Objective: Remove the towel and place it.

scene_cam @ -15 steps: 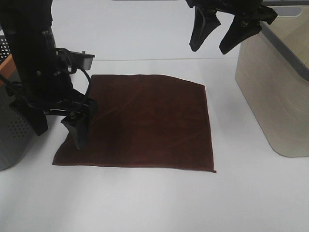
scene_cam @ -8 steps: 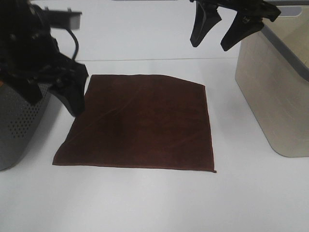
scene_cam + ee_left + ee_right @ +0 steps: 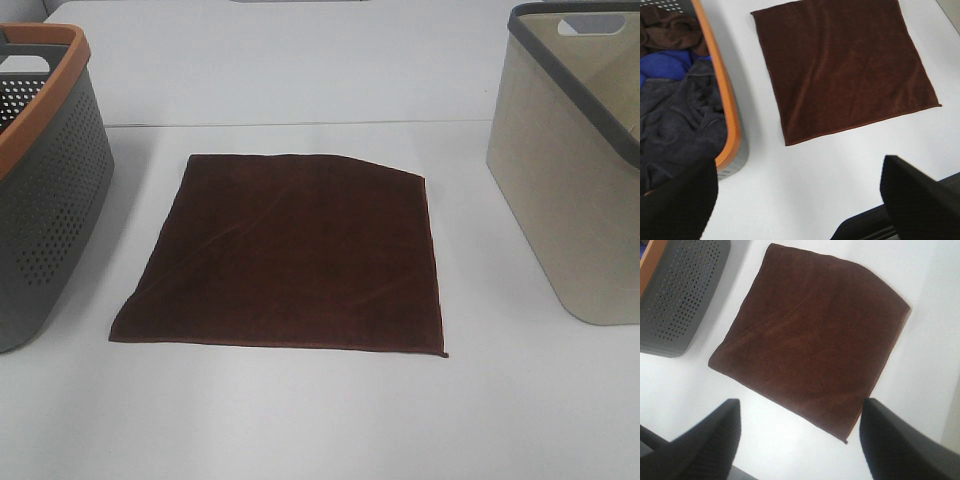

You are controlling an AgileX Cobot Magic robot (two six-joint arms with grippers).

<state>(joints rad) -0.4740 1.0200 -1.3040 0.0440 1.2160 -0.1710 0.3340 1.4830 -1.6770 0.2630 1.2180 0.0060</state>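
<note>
Towel flat on white table, between grey perforated basket and beige bin; laid out, looks placed. Left gripper, right gripper raised clear, fingers spread, empty.

One towel – two baskets

Bare table surrounds the towel; grey basket and beige bin flank it.

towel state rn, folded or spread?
Spread. The towel lies flat on the white table as one roughly square sheet, all four hemmed edges visible, no fold lines; neither gripper touches it.
</note>
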